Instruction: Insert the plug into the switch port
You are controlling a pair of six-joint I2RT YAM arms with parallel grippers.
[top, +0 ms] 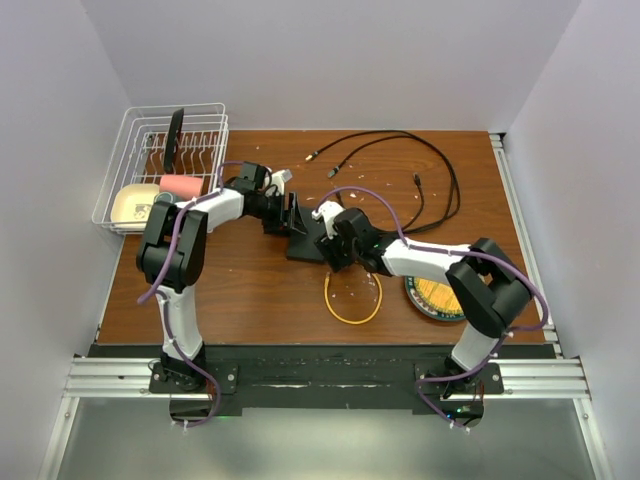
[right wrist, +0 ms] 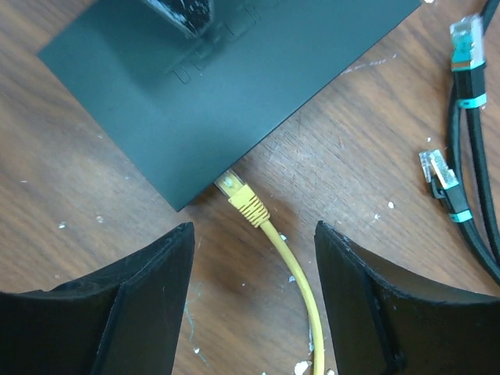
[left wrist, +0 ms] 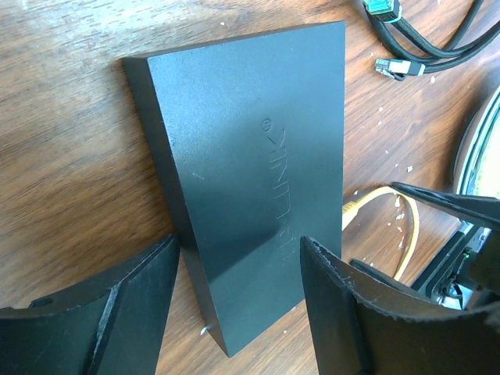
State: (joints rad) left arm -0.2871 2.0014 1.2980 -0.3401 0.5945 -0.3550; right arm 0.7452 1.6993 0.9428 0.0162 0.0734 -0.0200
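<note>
The switch (top: 303,246) is a flat matte-black box at the table's middle; it also shows in the left wrist view (left wrist: 250,172) and the right wrist view (right wrist: 226,86). The yellow cable's plug (right wrist: 244,199) lies with its clear tip against the switch's near edge and seems partly in it; the sockets themselves are hidden. My right gripper (right wrist: 254,293) is open and empty, its fingers either side of the yellow cable (right wrist: 293,269), just behind the plug. My left gripper (left wrist: 238,305) is open, its fingers straddling one end of the switch without touching it.
The yellow cable loops on the table (top: 352,298). A round yellow-and-dark plate (top: 440,298) lies at the right. Black cables (top: 420,175) with clear plugs (right wrist: 467,43) lie behind the switch. A white wire rack (top: 165,160) stands at the back left.
</note>
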